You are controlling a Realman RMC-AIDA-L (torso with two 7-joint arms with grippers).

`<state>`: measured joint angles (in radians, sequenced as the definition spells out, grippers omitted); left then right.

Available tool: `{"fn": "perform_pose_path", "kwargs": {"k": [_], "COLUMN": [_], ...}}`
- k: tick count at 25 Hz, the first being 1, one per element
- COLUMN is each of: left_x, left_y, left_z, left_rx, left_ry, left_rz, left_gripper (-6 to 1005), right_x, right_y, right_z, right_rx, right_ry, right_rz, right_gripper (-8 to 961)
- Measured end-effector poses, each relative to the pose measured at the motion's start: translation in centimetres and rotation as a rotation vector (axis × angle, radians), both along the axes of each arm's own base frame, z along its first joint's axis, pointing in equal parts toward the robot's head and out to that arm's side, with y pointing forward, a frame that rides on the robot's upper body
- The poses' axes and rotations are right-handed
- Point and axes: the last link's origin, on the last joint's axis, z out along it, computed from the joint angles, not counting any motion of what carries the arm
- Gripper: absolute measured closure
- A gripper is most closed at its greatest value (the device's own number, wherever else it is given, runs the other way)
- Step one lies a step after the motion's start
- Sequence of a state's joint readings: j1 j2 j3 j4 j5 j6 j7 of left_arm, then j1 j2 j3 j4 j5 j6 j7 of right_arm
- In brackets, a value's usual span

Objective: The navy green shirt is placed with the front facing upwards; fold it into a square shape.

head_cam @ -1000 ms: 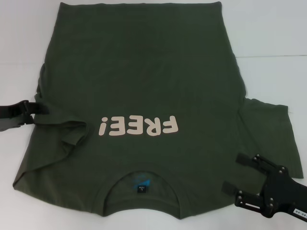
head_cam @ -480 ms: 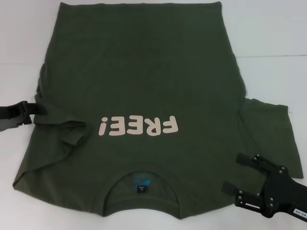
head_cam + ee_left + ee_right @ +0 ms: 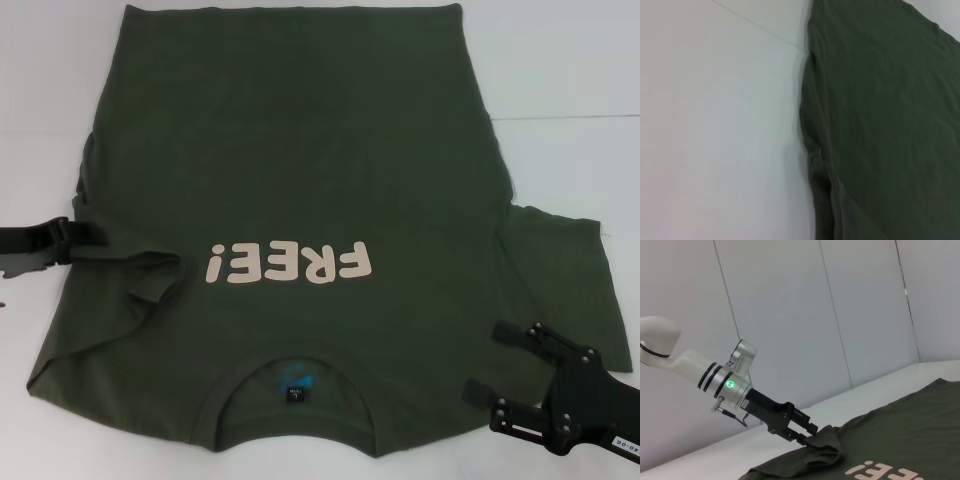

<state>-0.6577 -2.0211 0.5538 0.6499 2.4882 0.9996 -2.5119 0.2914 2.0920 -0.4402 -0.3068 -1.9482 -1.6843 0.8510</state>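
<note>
Your left gripper (image 3: 85,235) fingers are part open at the navy green shirt (image 3: 300,170) sleeve, your right gripper (image 3: 490,365) fingers are apart, so a hard pull once the left ones close may bunch it.

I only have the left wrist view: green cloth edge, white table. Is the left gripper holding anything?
Observer: No. In the right wrist view the left gripper is part open at a raised bunch of the navy green shirt at its left edge.
Operator: And the right gripper?
Observer: The head view shows the right gripper open, over the shirt's right shoulder area.
Operator: Sleeves folded?
Observer: The left sleeve is turned inward, while the right sleeve lies flat outward.
</note>
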Motion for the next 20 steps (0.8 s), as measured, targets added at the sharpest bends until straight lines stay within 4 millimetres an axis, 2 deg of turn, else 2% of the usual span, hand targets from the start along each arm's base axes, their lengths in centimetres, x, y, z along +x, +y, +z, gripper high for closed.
{"fn": "perform_pose_path", "kwargs": {"k": [8, 16, 19, 20], "left_x": [0.9, 1.8, 2.1, 2.2], "left_y": [0.2, 0.7, 0.9, 1.1], "left_z": [-1.4, -1.9, -2.0, -2.0], "left_rx": [-0.059, -0.056, -0.034, -0.019], "left_ry": [0.003, 0.007, -0.010, -0.020], "left_rz": [-0.027, -0.058, -0.059, -0.058], "left_gripper": [448, 492, 732, 766], "right_x": [0.0, 0.0, 0.0, 0.0], "right_y": [0.0, 0.0, 0.0, 0.0], "right_z": [0.0, 0.0, 0.0, 0.0], "right_rx": [0.001, 0.002, 0.003, 0.003], "right_ry": [0.000, -0.002, -0.003, -0.003], "right_rz": [0.001, 0.003, 0.003, 0.003], "right_gripper": [28, 29, 29, 29]}}
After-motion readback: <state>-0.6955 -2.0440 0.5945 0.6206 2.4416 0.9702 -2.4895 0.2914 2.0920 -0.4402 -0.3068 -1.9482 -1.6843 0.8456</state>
